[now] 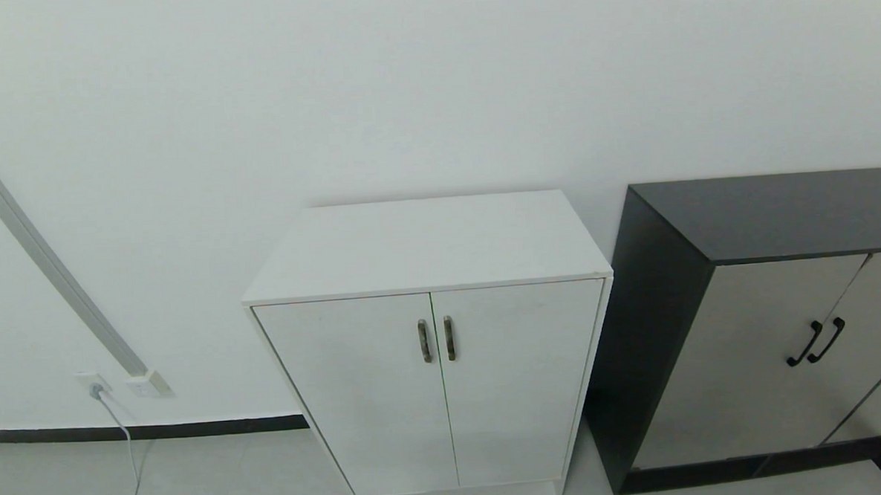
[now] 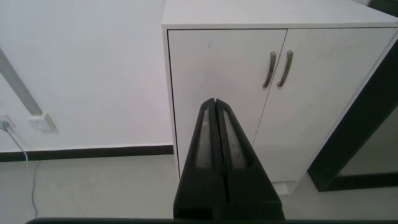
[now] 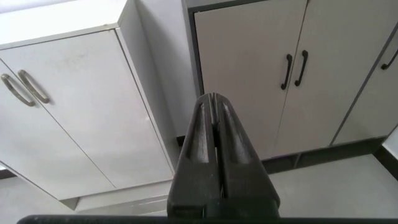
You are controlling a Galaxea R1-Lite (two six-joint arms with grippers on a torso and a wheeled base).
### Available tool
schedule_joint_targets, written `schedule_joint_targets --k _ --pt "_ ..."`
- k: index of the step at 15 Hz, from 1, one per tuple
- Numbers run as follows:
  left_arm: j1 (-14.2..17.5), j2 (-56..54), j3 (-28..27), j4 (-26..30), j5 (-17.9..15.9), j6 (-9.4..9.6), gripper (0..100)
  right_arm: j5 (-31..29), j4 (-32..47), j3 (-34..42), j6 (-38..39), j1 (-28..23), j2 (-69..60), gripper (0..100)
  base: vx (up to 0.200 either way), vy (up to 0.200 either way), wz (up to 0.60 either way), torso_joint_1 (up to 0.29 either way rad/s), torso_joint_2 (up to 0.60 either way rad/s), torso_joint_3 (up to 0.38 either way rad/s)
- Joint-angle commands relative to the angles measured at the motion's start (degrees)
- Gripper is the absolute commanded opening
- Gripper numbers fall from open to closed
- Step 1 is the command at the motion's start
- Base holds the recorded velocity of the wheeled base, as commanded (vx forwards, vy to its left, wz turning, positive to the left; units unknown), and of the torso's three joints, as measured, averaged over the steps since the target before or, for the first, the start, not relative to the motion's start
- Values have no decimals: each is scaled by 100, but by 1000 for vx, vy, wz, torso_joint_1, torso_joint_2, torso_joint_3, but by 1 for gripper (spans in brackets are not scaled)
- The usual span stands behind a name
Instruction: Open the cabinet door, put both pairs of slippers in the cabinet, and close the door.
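Confusion between the two cabinets looks the likeliest slip. The white cabinet (image 1: 426, 248) stands against the wall with a dark cabinet (image 1: 663, 327) just beside it on the robot's right. The right gripper (image 3: 213, 97) points roughly at the gap between them, so a reach from that arm could drift to the dark cabinet's black handles (image 1: 827, 341) instead.

A second risk sits in the white cabinet's own handles (image 1: 424, 341). They hang upright, close together on either side of the door seam. Jaws going for one could clip the other or slip off the thin bar, leaving the door shut. Pulling straight back rather than along the hinge arc could also drag the cabinet forward.

Both doors are closed. The left gripper (image 2: 215, 103) hangs in front of the white cabinet's left door (image 2: 217, 62), well apart from it, with the handles off toward the cabinet's middle. Jaws on both arms are pressed together and hold nothing.
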Motion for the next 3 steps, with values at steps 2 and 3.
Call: schedule_joint_targets --k 2,3 --pt "1 7 1 -1 2 -4 0 10 2 0 -18 0 10 0 0 0 0 0 0 0" --pt "1 7 1 -1 2 -4 0 10 2 0 -27 0 10 0 0 0 0 0 0 0"
